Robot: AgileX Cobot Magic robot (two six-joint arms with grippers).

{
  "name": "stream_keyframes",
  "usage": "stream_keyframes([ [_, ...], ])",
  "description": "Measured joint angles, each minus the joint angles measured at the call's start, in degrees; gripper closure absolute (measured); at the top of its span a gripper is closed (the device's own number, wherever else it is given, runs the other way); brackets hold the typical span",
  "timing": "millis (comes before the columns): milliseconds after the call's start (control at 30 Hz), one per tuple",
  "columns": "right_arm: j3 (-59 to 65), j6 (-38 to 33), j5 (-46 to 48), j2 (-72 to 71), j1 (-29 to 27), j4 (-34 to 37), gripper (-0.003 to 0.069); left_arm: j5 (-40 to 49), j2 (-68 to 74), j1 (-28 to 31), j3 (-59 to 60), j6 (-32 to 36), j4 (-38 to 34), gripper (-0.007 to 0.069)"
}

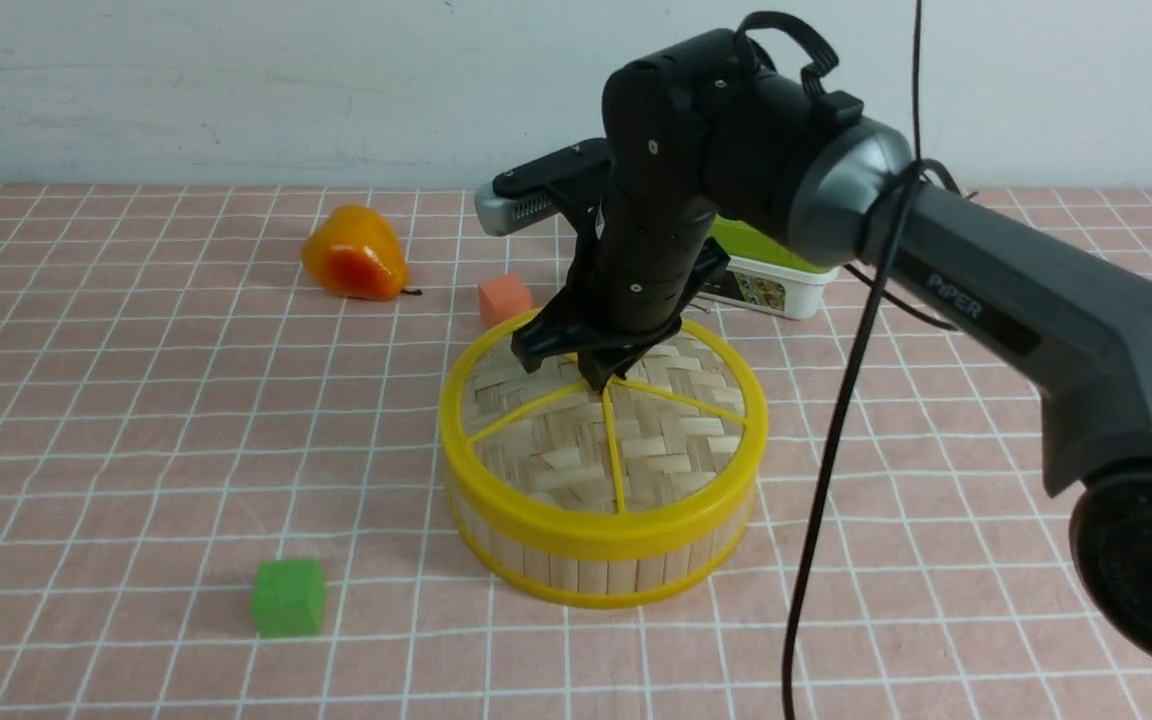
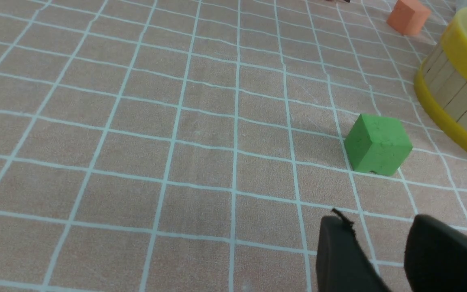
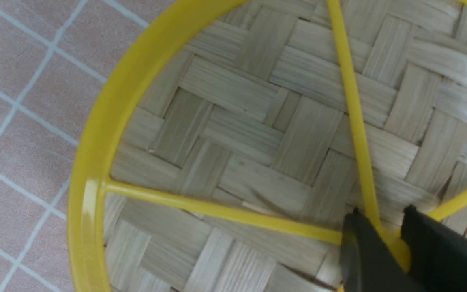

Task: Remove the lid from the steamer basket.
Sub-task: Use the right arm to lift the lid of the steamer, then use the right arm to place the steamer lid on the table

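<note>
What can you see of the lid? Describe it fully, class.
The lid is a flat round disc of pale woven bamboo with a thick yellow rim and thin yellow spokes meeting at a centre knob. It lies level on the basket, closing it. The right gripper reaches from above, its fingers closed on the knob.

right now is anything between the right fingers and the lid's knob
Nothing visible. The right gripper is down on the lid, its fingers either side of the centre knob. Above the lid only the arm itself shows, so lifting it off the basket looks unobstructed.
</note>
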Motion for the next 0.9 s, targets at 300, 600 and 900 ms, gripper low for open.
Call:
stream_keyframes([
  [300, -4.21, -5.12, 3.42, -9.86, 0.0, -1.74, 0.0578, 0.0, 0.0, 0.0, 0.0, 0.0, 0.0, 0.0385],
  [600, -0.3, -6.91, 4.03, -26.84, -4.03, -3.92, 0.0578, 0.0, 0.0, 0.0, 0.0, 0.0, 0.0, 0.0385],
  [900, 19.07, -7.25, 4.39, -36.0, -20.58, -4.08, 0.0578, 0.0, 0.0, 0.0, 0.0, 0.0, 0.0, 0.0385],
])
